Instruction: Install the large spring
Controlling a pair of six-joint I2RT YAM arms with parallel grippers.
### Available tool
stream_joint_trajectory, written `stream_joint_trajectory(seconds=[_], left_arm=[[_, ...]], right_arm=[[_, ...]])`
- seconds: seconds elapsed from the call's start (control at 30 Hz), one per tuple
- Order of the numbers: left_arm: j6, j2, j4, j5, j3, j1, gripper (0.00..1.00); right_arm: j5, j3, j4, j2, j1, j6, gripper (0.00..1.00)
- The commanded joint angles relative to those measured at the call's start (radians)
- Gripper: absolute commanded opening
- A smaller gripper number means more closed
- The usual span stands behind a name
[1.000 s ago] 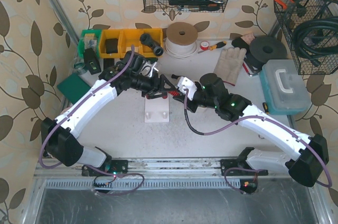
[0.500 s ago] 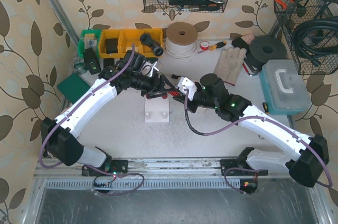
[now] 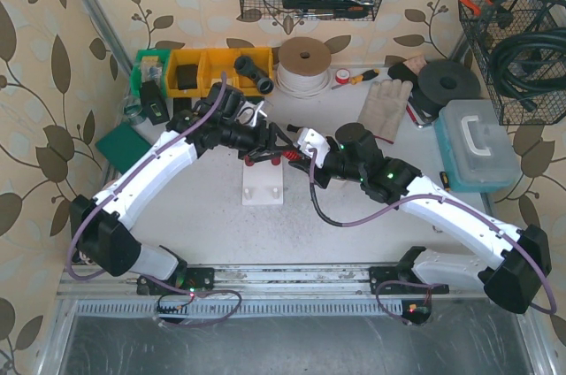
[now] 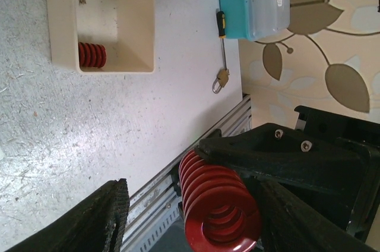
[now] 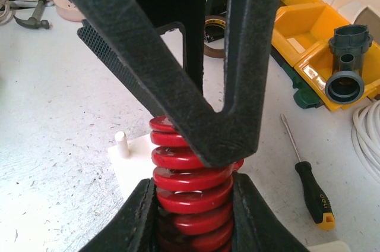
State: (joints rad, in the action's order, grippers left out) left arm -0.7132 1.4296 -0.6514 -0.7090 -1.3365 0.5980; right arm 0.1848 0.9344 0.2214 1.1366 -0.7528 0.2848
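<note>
The large spring [image 3: 285,157] lies between the left gripper [image 3: 264,155] and right gripper [image 3: 306,159]

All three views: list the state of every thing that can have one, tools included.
Large red coil spring: clamped in the right tool, held off the table.
Right tool: shut on the large spring.
Left tool: open, fingers on either side of the large spring.
Small red coil spring: lying inside the cream plastic tray.
Teal plastic case: lid shut.

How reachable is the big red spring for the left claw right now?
Probably yes: the right claw holds the large spring, and the open left claw straddles its free end, with nothing in between.
</note>
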Motion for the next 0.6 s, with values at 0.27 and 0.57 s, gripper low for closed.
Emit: stream_joint_trajectory(seconds=[0.27, 0.57], left_arm=[[-0.004, 0.052, 0.017, -0.021, -0.005, 0.010, 0.56], [0.000, 0.049, 0.009, -0.026, -0.014, 0.011, 0.40]], right_arm=[[0.035, 0.014, -0.030, 0.006, -0.005, 0.011, 0.00], [0.023, 0.021, -0.025, 0.024, -0.005, 0.022, 0.00]])
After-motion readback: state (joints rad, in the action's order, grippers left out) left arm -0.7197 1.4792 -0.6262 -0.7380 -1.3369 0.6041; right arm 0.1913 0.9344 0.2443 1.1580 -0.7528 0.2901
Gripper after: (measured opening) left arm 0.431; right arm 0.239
